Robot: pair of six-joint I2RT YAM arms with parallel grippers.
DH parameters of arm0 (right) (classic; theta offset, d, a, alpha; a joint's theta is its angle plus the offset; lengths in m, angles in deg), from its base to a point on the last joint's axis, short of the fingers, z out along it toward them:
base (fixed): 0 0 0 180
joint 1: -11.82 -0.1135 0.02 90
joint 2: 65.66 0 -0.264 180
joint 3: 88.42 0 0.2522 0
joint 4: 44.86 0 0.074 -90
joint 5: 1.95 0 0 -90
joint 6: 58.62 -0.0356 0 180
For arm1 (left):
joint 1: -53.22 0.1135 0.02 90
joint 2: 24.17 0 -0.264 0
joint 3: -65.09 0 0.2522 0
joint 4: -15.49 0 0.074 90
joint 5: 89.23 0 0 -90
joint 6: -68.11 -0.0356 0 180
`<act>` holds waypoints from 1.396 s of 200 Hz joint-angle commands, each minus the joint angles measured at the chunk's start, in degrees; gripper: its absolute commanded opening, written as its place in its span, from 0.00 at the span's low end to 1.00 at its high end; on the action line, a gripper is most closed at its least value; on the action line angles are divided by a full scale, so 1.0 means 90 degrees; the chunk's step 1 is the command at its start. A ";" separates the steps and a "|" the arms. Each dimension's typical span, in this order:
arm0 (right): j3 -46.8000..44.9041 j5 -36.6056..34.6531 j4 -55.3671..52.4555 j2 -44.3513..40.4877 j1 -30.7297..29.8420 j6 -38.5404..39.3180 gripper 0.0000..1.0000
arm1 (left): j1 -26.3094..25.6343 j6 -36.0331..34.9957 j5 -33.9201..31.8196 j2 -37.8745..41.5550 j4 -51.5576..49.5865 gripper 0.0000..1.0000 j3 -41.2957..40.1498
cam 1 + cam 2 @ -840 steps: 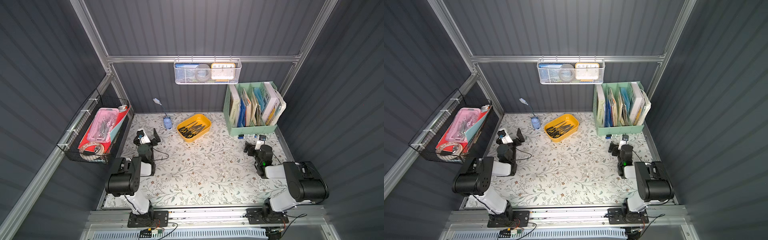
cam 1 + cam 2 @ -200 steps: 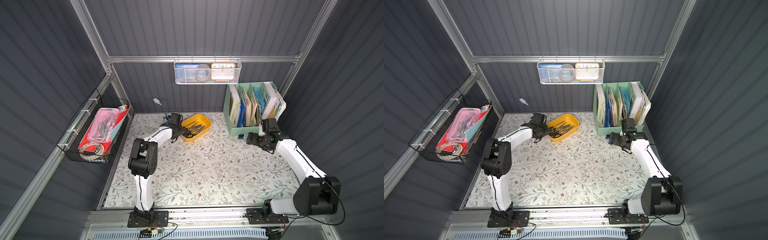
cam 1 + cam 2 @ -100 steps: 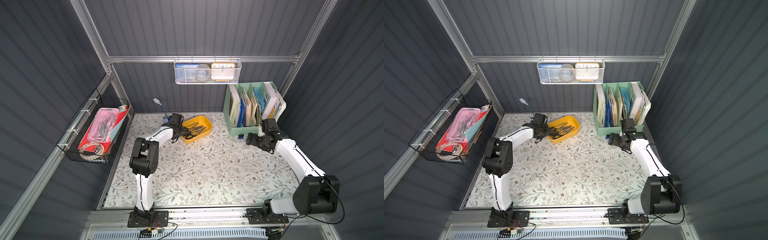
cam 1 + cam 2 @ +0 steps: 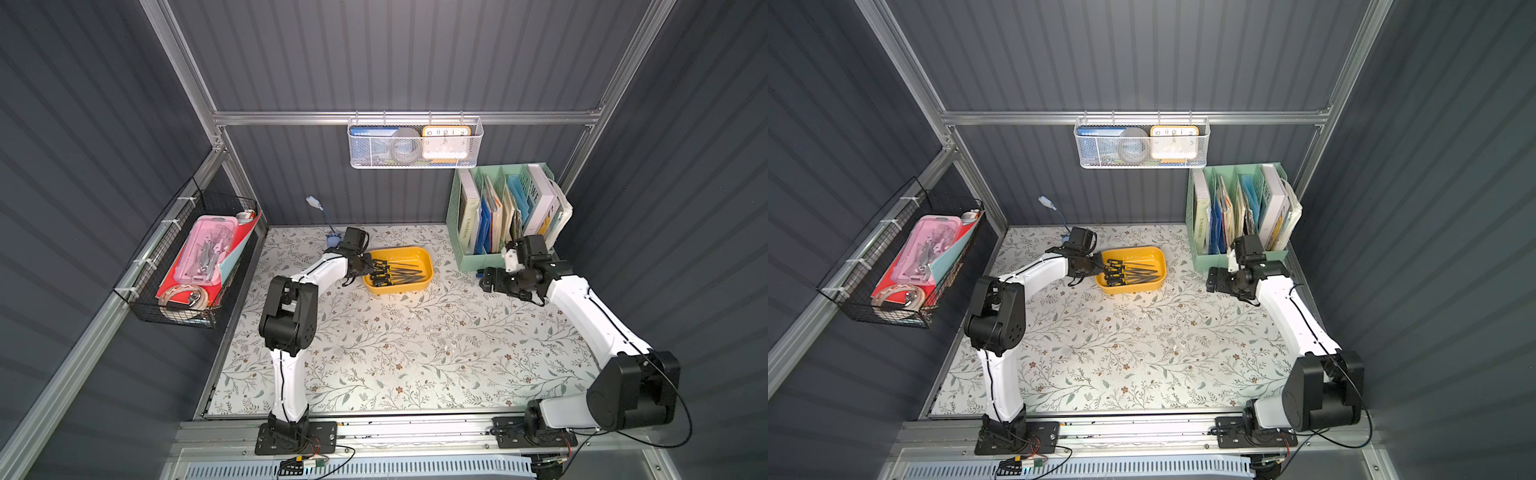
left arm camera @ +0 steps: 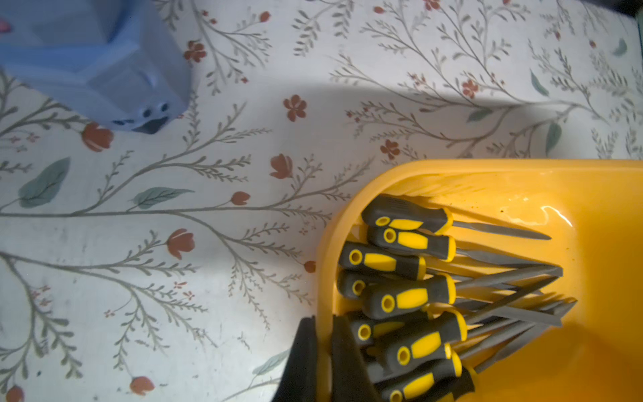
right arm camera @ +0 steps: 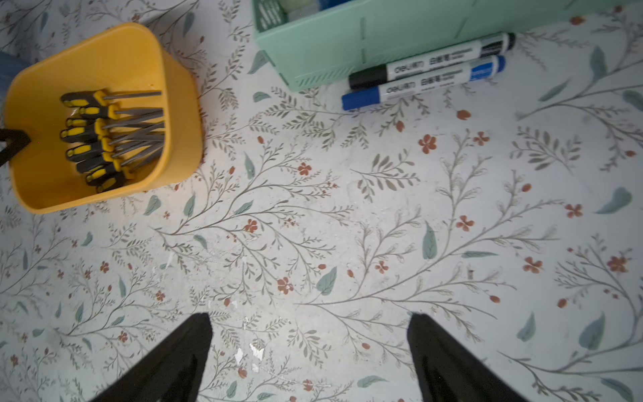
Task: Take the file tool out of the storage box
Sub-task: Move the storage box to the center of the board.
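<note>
The storage box (image 4: 409, 254) sits in the upper middle of both top views (image 4: 1142, 254), on the far part of the flowered table (image 4: 395, 340). The file tools (image 4: 390, 272) lie in it in a loose heap, with their black-and-yellow handles at the box's left end and their grey blades pointing right.

At that left end the left gripper (image 4: 366, 268) is clenched on the box's rim. The left wrist view shows one black finger (image 5: 302, 351) outside the yellow wall (image 5: 322, 278) and the other inside it, against the nearest handles (image 5: 410, 299). The wall is pinched between them, and no file is in the grasp. The left arm reaches from its base at the lower left, folds at the elbow and stretches low toward the box, with a pale blue object (image 5: 97, 69) just beside the wrist.

The right gripper (image 4: 486, 280) is at the right of the frame, well apart from the box. It hovers over bare table with its fingers (image 6: 181, 351) spread wide and nothing between them. It is near the foot of the green book organiser (image 4: 478, 259), where two markers (image 6: 428, 69) lie. The right arm rises from the lower right and angles up and leftward.
</note>
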 commanded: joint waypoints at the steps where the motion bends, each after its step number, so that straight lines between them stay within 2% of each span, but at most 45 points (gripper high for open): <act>1: 0.0206 0.0756 -0.0072 -0.0142 -0.0272 0.0529 0.94 | -0.0548 -0.1468 0.0462 0.0244 -0.0370 0.00 -0.0268; 38: 0.0550 0.1113 -0.0317 0.0124 -0.0805 0.0933 0.94 | -0.1082 -0.1996 0.1170 0.0503 -0.0200 0.00 -0.0630; 72: 0.0889 0.0892 -0.0557 0.0592 -0.1241 0.1123 0.93 | -0.1261 -0.2026 0.1392 0.0914 0.0098 0.00 -0.1030; 86: 0.0995 0.0760 -0.0531 0.0775 -0.1360 0.1171 0.92 | -0.1261 -0.1974 0.1389 0.1035 0.0219 0.22 -0.1046; 97: 0.1139 0.0660 -0.0559 0.0985 -0.1431 0.1251 0.90 | -0.1261 -0.1891 0.1284 0.1136 0.0354 0.48 -0.1065; 114: 0.1392 0.0574 -0.0634 0.1308 -0.1501 0.1402 0.86 | -0.1261 -0.1719 0.1143 0.1323 0.0427 0.52 -0.1093; 138: 0.1869 0.0285 -0.0831 0.1817 -0.1545 0.1542 0.80 | -0.1232 -0.1012 0.0653 0.1750 0.0960 0.62 -0.1191; 168: 0.2377 0.0301 -0.1011 0.2470 -0.1593 0.1785 0.69 | -0.0990 -0.0159 0.0561 0.2042 0.1244 0.63 -0.1214; 201: 0.2800 0.0347 -0.1204 0.3107 -0.1695 0.2025 0.60 | -0.0828 0.0071 0.0734 0.2050 0.1217 0.63 -0.1206; 279: 0.2895 -0.0077 -0.0977 0.3861 -0.1965 0.1959 0.57 | -0.0597 0.0216 0.0673 0.2081 0.1210 0.63 -0.1337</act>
